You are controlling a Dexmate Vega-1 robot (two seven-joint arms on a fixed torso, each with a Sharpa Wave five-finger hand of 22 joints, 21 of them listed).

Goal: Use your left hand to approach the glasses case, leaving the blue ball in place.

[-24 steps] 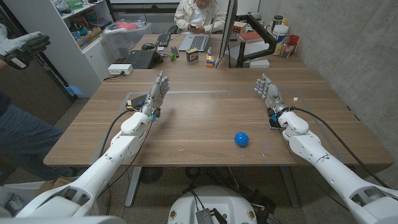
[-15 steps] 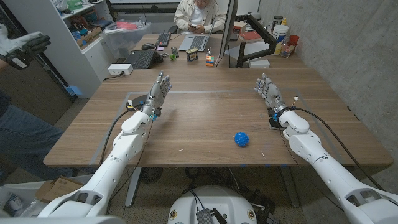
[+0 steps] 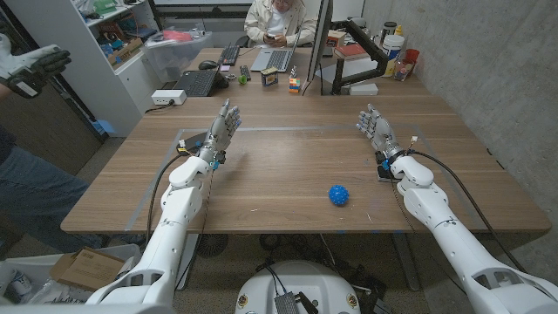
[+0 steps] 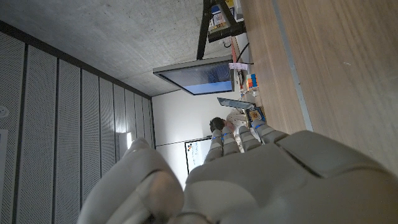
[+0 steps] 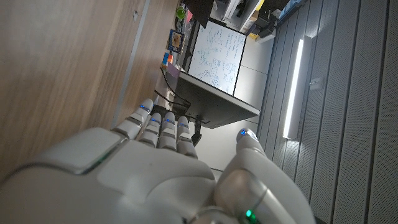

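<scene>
Approach not begun: left hand (image 3: 221, 131) and right hand (image 3: 377, 131) stand empty, fingers apart, above desk (image 3: 288, 174); no glasses case visible, blue ball (image 3: 338, 194) untouched.

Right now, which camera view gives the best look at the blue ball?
The head view. The blue ball lies whole and unobstructed on the wooden table, nearer the right hand than the left hand. I can't make out the ball in either wrist view; those look along the palms toward the room.

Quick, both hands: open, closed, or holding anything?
Left hand: open, holding nothing.
Right hand: open, holding nothing.
</scene>
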